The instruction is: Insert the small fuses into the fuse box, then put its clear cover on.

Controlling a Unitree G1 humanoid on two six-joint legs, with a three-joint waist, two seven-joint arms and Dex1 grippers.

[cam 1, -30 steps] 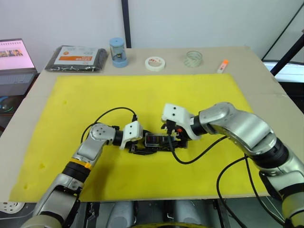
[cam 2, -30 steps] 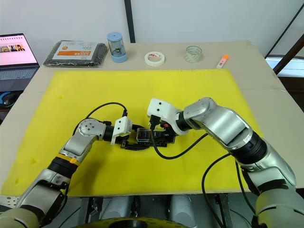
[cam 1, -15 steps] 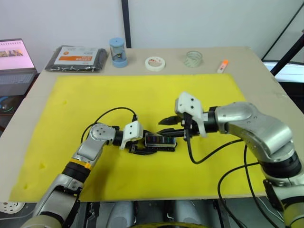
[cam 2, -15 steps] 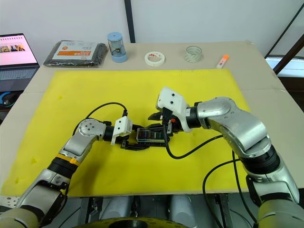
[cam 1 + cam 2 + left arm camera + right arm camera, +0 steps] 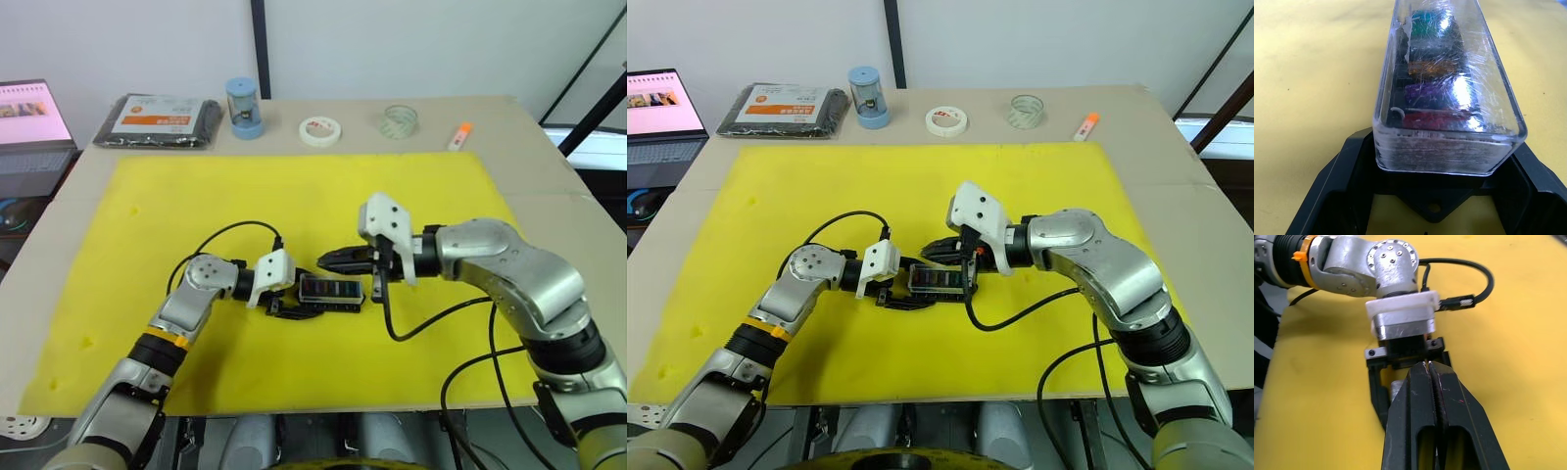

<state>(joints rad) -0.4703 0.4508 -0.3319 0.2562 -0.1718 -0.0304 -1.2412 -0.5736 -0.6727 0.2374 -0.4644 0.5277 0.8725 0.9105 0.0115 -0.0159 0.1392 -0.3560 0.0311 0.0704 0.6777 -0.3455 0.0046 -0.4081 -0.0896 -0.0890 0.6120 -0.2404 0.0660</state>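
The black fuse box [image 5: 331, 291] lies on the yellow mat [image 5: 176, 206] with the clear cover [image 5: 1449, 73] sitting on top of it. Through the cover I see the small fuses [image 5: 1432, 93] in their slots: green, tan, purple and red. My left gripper [image 5: 292, 303] is shut on the box's left end, its fingers [image 5: 1337, 196] flanking the base. My right gripper [image 5: 325, 260] is shut and holds nothing. Its tips [image 5: 1427, 366] hover just behind and above the box's left half, pointing toward the left gripper.
Along the table's back edge stand a flat black packet with an orange label [image 5: 157, 120], a blue cylinder [image 5: 244, 108], a white tape roll [image 5: 319, 130], a clear tape roll [image 5: 399, 120] and a small orange-capped item [image 5: 458, 136]. A laptop [image 5: 34, 113] sits at far left.
My right gripper has let go at the box's right end, lifted off, closed, and swung left to hover over the box. The left gripper and the box have stayed put.
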